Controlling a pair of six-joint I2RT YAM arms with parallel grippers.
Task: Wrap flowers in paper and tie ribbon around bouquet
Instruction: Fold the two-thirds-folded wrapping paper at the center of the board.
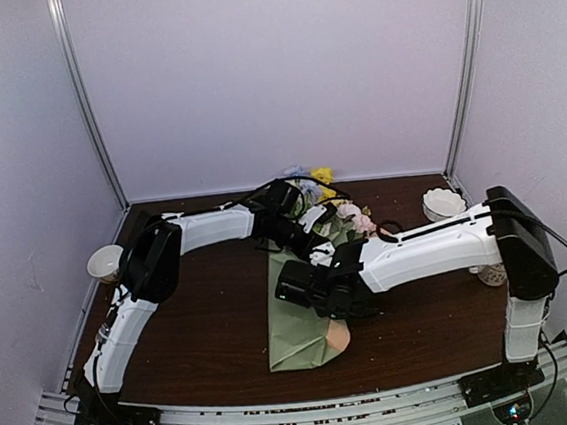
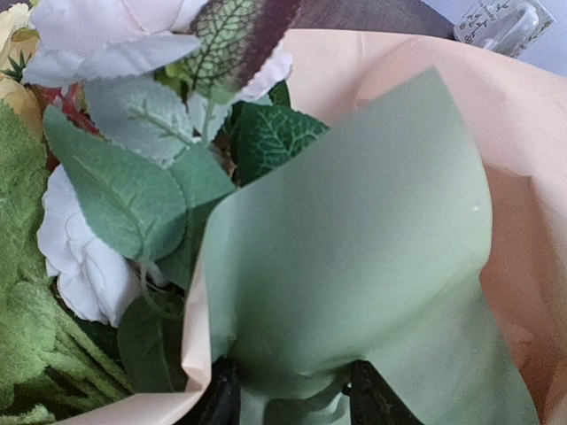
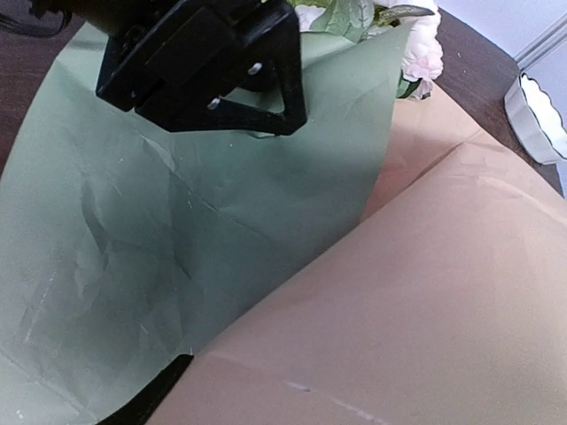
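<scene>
The paper lies mid-table, sage green side up, with a tan corner at its near end. The flowers stick out of its far end; in the left wrist view white blooms and green leaves sit left of a green fold. My left gripper is part open around that fold, which bulges between its black fingers. My right gripper hovers over the paper's middle. One of its fingers stands far out to the left, and a tan flap hides the other. No ribbon is in view.
A white cup stands at the left edge of the table. A scalloped white bowl sits at the back right, and a small patterned object lies beside the right arm. White walls close in the back and sides.
</scene>
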